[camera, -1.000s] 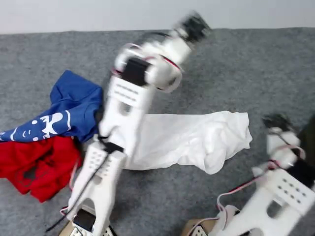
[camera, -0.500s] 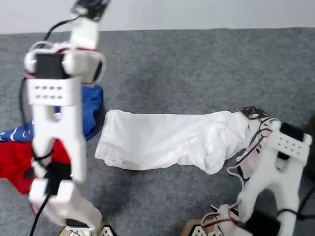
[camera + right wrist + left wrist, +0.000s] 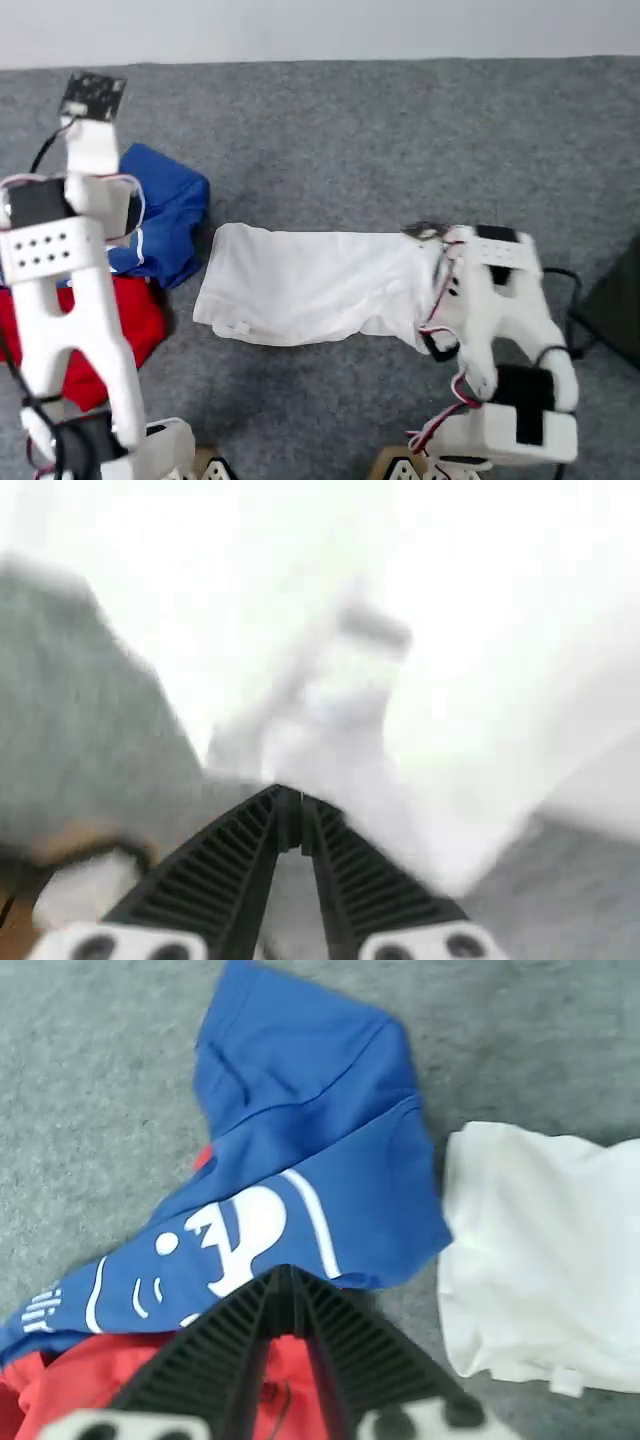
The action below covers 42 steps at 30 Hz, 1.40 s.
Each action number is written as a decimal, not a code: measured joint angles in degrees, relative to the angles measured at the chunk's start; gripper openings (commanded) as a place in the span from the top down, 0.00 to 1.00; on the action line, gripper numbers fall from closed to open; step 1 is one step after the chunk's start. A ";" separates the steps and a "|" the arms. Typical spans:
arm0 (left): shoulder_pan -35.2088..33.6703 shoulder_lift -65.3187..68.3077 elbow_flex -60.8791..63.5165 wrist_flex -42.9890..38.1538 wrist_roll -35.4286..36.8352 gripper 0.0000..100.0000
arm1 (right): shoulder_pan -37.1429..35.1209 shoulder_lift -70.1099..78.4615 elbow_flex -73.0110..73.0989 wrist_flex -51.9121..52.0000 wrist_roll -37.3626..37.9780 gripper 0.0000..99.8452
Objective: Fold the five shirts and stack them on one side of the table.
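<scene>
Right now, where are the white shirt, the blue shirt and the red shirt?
white shirt (image 3: 310,285), high view, middle of its spread body.
blue shirt (image 3: 320,1140), left wrist view, plain cloth beside the white print.
red shirt (image 3: 145,320), high view, the part nearest the white shirt.

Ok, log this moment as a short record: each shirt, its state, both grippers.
white shirt: spread out, centre of the table
red shirt: crumpled, near the left arm
blue shirt: crumpled, partly over the red shirt
left gripper: shut, above blue and red shirts
right gripper: shut, over the white shirt
</scene>
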 measured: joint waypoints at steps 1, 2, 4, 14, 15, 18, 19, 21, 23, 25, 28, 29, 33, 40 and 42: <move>-0.44 -1.14 2.46 -1.41 -0.26 1.00 | -0.62 0.44 -2.29 -1.05 -0.79 0.99; -0.79 -2.20 4.75 -2.81 -0.88 1.00 | -1.23 1.05 -4.84 -1.67 -1.67 0.99; -0.97 -4.22 9.05 -5.27 -2.02 1.00 | -2.37 2.81 -11.25 -2.29 -3.43 0.99; -0.97 -8.00 18.90 -13.89 -2.90 1.00 | -4.04 14.42 -40.09 -1.23 -5.27 0.99; -0.97 -8.00 18.90 -14.24 -2.90 1.00 | -4.13 14.86 -41.58 0.18 -5.27 0.99; -0.97 -8.00 18.90 -14.77 -2.90 1.00 | -5.98 15.12 -44.92 6.51 -5.27 0.99; -0.97 -8.00 18.90 -14.86 -2.90 1.00 | -6.86 15.12 -45.89 8.79 -5.27 0.99; -0.97 -8.09 19.43 -14.86 -2.90 1.00 | -8.70 15.12 -46.86 13.10 -5.27 0.99; -0.97 -8.09 19.60 -14.86 -2.90 1.00 | -11.08 15.12 -47.30 16.62 -5.27 0.98; -0.97 -8.09 19.60 -14.86 -2.99 1.00 | -13.19 15.12 -47.47 20.31 -5.27 0.95; -0.97 -8.09 19.78 -14.86 -3.16 1.00 | -15.38 15.12 -47.47 21.98 -5.27 0.90; -0.97 -8.18 20.13 -14.86 -3.16 1.00 | -15.65 15.12 -47.38 22.07 -5.27 0.90; -0.97 -8.35 20.13 -14.86 -3.16 1.00 | -17.49 15.12 -44.92 22.07 -5.27 0.95; -0.97 -8.35 20.13 -14.86 -3.25 1.00 | -20.04 15.12 -37.36 22.07 -5.27 0.97; -0.97 -8.35 20.13 -14.86 -3.25 1.00 | -19.78 15.12 -35.52 22.07 -5.27 0.97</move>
